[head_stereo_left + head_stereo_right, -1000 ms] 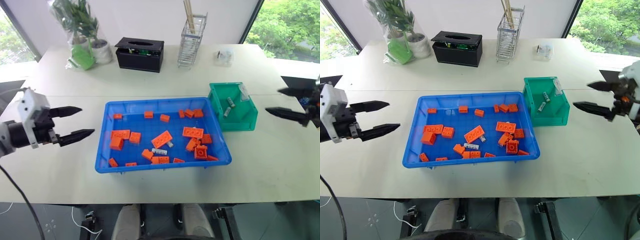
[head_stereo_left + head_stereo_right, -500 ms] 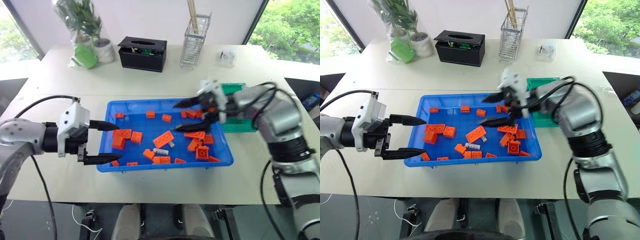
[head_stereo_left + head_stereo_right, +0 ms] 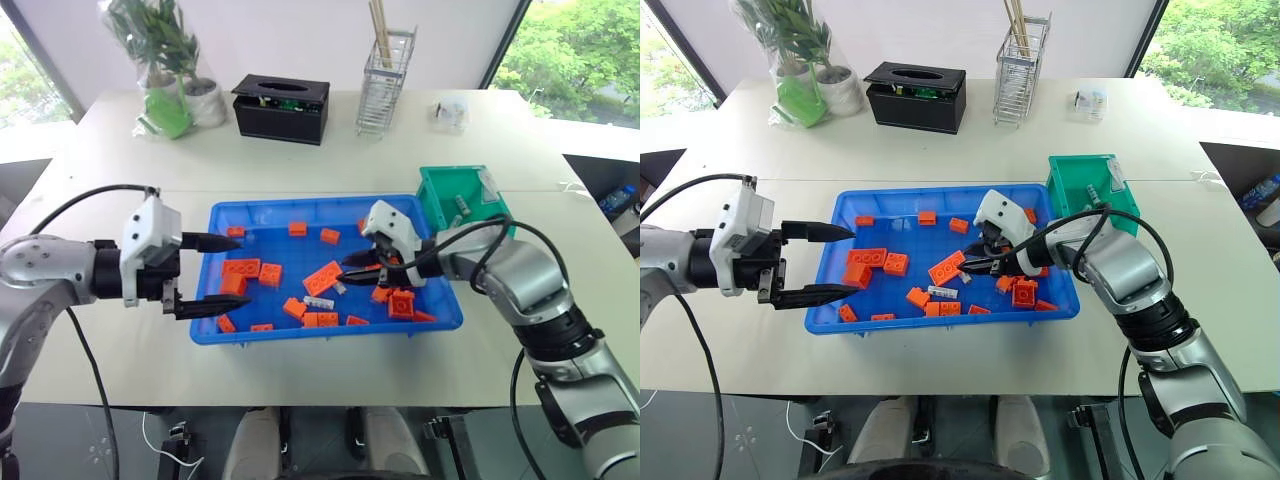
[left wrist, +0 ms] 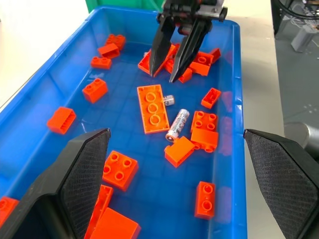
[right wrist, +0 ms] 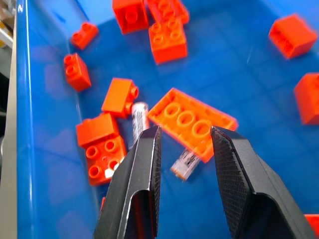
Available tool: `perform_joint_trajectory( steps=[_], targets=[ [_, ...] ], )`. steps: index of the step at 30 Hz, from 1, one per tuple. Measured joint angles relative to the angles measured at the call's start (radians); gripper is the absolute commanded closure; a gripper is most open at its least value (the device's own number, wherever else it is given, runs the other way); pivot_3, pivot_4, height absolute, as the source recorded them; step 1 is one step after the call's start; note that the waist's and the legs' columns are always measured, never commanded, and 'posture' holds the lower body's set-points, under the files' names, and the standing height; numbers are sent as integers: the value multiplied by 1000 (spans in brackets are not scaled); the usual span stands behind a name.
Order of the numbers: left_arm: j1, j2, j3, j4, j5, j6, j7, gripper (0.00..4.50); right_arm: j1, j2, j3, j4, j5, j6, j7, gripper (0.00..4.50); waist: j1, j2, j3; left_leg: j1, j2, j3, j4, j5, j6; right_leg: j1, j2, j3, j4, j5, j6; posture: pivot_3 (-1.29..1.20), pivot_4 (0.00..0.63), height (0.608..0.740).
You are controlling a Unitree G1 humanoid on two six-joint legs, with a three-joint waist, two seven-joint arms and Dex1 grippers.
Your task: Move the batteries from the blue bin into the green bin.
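Right gripper [image 3: 978, 262]: we record it inside the blue bin [image 3: 830, 250], pointed left and slantwise down, its two fingers parted narrowly with nothing yet between them. A small battery [image 5: 185, 164] lies just past the tips, against the long orange brick [image 5: 192, 122]; we judge the narrow gap suits a thin cylinder crowded by bricks. A second battery [image 4: 178, 124] lies a little beyond, beside smaller bricks. Left gripper [image 3: 222, 270]: spread wide and empty over the bin's near-left rim, seemingly kept clear. Green bin [image 3: 500, 225]: behind the right arm's wrist, touching the blue bin's corner, already holding batteries.
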Motion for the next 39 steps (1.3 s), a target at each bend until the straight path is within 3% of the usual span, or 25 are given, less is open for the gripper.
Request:
perform_joint_trajectory(
  steps=[17,28,31,32,39],
  targets=[
    [-86,-60,-115,82,9,-14,-68,0,-8,14,176,-28,-92,-39,-4,2911,1,-2,1,0,0,0,0,0,0,0,0,0,0,0,0,0,150,736],
    [-59,-79,-151,148,75,-114,-107,0,-31,54,232,90,-177,-135,21,2911,1,-3,1,0,0,0,0,0,0,0,0,0,0,0,0,0,150,736],
    [-62,-82,-151,157,81,-125,-106,0,-35,55,240,113,-201,-175,35,3832,1,-4,0,0,0,0,0,0,0,1,0,0,0,0,0,0,150,736],
    [-65,-83,-151,157,83,-126,-105,0,-38,56,240,119,-209,-182,40,4363,1,-4,0,0,0,0,1,0,0,1,0,0,0,0,0,0,150,736],
    [-79,-99,-152,186,98,-137,-106,0,-40,39,188,57,-141,-85,97,4460,4,-4,0,0,0,0,0,0,0,0,0,0,1,0,0,0,150,736]
  ],
)
